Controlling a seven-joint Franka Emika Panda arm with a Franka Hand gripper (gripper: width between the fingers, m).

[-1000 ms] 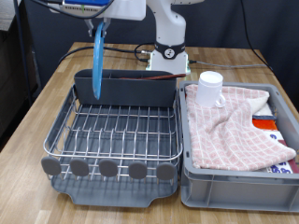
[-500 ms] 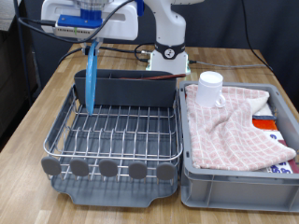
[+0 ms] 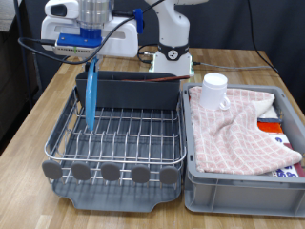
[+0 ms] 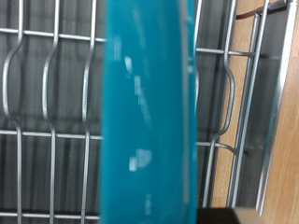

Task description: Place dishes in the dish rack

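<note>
Gripper [image 3: 92, 59] at the frame's upper left pinched the plate [image 3: 91, 93] on edge, vertical to slot between the dish rack [image 3: 119, 134] wires.

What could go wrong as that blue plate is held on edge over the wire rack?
The light-blue plate stands edge-down at the wire grid of the dish rack. If it misses a slot, it may tip flat or slide along the wires. The tool's grip on it is only at the top edge, so a slip cannot be ruled out.

I see open wire grid [image 3: 124, 129] right of the upright plate [image 3: 90, 95], tall grey compartment [image 3: 133, 92] walling the far side, knobs [image 3: 111, 173] lining the near edge
</note>
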